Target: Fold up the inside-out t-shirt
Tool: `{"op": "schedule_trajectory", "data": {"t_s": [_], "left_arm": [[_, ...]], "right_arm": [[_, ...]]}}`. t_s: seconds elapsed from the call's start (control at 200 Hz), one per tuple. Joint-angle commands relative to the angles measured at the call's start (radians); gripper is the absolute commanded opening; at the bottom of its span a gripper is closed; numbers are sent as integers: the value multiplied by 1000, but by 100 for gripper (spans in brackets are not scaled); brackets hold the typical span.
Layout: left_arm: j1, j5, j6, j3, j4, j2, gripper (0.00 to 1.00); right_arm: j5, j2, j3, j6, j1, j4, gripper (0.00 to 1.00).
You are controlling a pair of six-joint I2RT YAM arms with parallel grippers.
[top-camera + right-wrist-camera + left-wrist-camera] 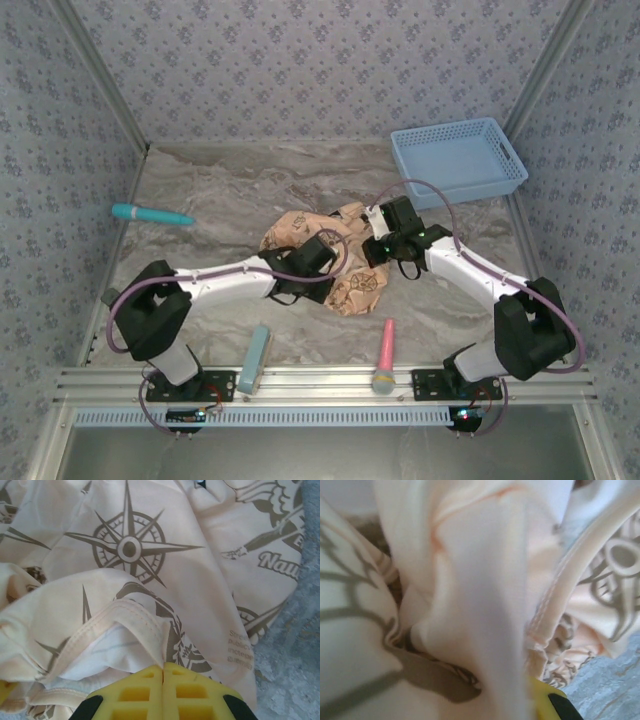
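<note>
Two closed: left end effector (322,250) buried in inside-out t-shirt (165,587) folds — right end effector (163,672), fingers together, touching hem.

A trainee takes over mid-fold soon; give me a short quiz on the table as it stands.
1. True or false: the shirt lies spread flat on the table.
2. Where is the blue basket? A far right corner; B near left corner; C under the shirt.
3. What printed figure shows on the cloth beyond the shut right gripper?
Key: 1 false, it is bunched. 2 A. 3 a compass star.
</note>
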Motion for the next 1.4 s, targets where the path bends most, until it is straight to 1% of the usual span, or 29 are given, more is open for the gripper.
{"op": "schedule_trajectory", "data": {"t_s": [0.0,0.075,0.135,0.26,0.285,0.37,0.4,0.425,0.45,0.475,0.525,0.565,0.63,0.72,0.785,0.83,0.895,0.955,1.009,1.079,1.169,1.239,1.289,1.354,1.394], "left_arm": [[36,-18,104,123,-91,-112,0],[86,19,174,203,-134,-167,0],[127,24,212,304,-185,-193,0],[198,39,306,546,-357,-191,0],[207,35,318,598,-390,-185,0],[247,26,340,755,-489,-168,0],[262,35,335,794,-513,-164,0],[275,60,330,817,-528,-163,0],[290,99,324,831,-539,-161,3],[306,157,319,838,-547,-160,4],[340,273,300,829,-555,-160,4],[365,334,271,801,-546,-163,3],[397,431,250,691,-490,-182,3],[425,485,239,493,-403,-197,3],[434,514,224,358,-349,-183,0],[434,588,214,258,-281,-171,0],[434,706,170,136,-174,-137,0],[430,793,162,79,-145,-77,0],[420,816,197,88,-207,-19,0],[404,855,301,143,-329,37,0],[400,927,442,239,-458,58,0],[422,973,532,332,-533,65,0],[456,1013,567,395,-546,77,4],[505,1094,562,435,-497,113,10],[540,1103,526,456,-455,153,12]], "right_arm": [[101,-45,71,54,-11,-54,0],[167,-84,112,87,-21,-49,0],[216,-116,152,119,-28,-28,0],[318,-170,259,153,-34,1,0],[330,-179,305,156,-35,1,0],[328,-206,388,169,-38,-12,0],[302,-210,422,179,-39,-32,0],[284,-214,455,189,-41,-59,0],[263,-216,486,202,-43,-92,0],[242,-219,509,216,-41,-117,0],[202,-230,548,264,-43,-181,0],[166,-244,551,301,-42,-207,0],[124,-271,515,317,-33,-223,0],[130,-301,410,318,-7,-257,0],[171,-319,307,326,30,-248,0],[176,-322,217,317,59,-234,0],[175,-297,140,322,99,-209,0],[155,-251,107,331,126,-220,0],[162,-205,95,339,151,-226,0],[180,-157,96,324,162,-247,0],[206,-105,136,301,127,-281,0],[176,-76,172,278,58,-262,0],[141,-49,196,266,-6,-234,0],[65,7,228,244,-101,-179,0],[15,64,258,213,-143,-171,0]]}}
